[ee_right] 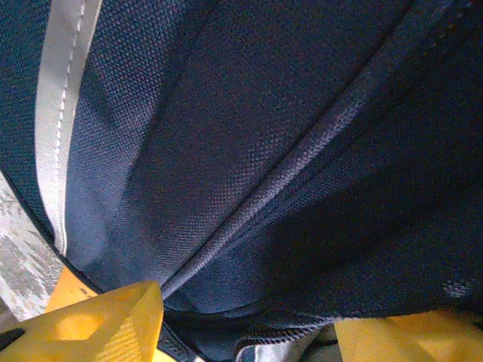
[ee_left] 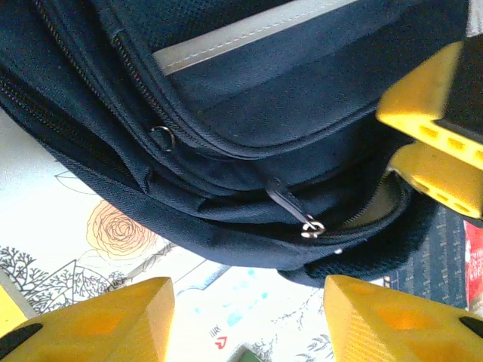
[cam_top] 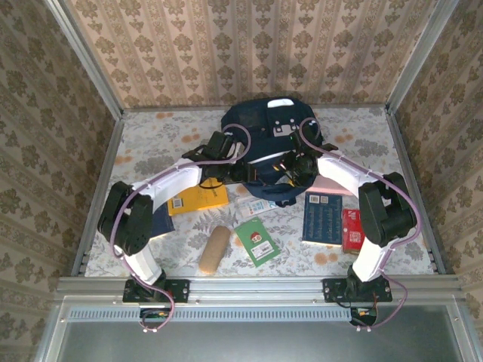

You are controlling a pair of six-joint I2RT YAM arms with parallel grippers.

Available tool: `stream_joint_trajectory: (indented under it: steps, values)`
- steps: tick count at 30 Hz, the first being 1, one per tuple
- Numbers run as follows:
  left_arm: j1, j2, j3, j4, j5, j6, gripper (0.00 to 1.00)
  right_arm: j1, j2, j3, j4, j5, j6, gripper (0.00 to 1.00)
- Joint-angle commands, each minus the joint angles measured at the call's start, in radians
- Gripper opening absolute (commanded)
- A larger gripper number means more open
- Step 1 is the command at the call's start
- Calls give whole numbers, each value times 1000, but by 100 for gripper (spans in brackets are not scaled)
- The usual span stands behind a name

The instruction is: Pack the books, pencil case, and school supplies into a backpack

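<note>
The dark navy backpack (cam_top: 272, 132) lies at the back middle of the table, its near edge facing me. Both grippers hover at that edge: my left gripper (cam_top: 245, 172) (ee_left: 249, 320) is open over the blue-and-white packet (ee_left: 241, 294), just short of the backpack (ee_left: 264, 113) and its zipper pull (ee_left: 312, 226). My right gripper (cam_top: 290, 172) (ee_right: 256, 335) is open, pressed close against the backpack fabric (ee_right: 264, 151). On the table lie the yellow book (cam_top: 198, 198), green book (cam_top: 256, 240), navy book (cam_top: 323, 219), tan pencil case and red pack (cam_top: 352, 230). The pencil case is at the front of the table.
A second navy book (cam_top: 160, 219) lies partly under my left arm. A pink item (cam_top: 333, 187) peeks out behind my right arm. Metal frame posts and patterned walls close in the table on three sides.
</note>
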Motion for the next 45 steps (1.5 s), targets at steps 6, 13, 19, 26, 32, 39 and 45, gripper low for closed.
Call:
stream_joint_trajectory:
  steps: [6,13,19,26,32,39,45]
  values:
    - [17,61,-40,94,21,-87,50,-32,128,-16,96,12,79,28]
    - [68,-10,-79,85,0,-104,52,-45,78,-53,203,-11,9,0]
    - [81,-47,13,-49,-47,22,58,-49,-66,-64,378,-153,-210,0]
    - [57,18,255,-261,-57,337,60,-57,-177,-45,376,-193,-400,0]
    - [89,59,269,-195,75,115,61,-62,-196,-87,435,-212,-384,0]
    - [13,40,255,-230,-19,337,60,-67,-191,-95,464,-253,-352,0]
    - [41,144,308,-268,59,374,61,-68,-195,-90,479,-283,-332,0]
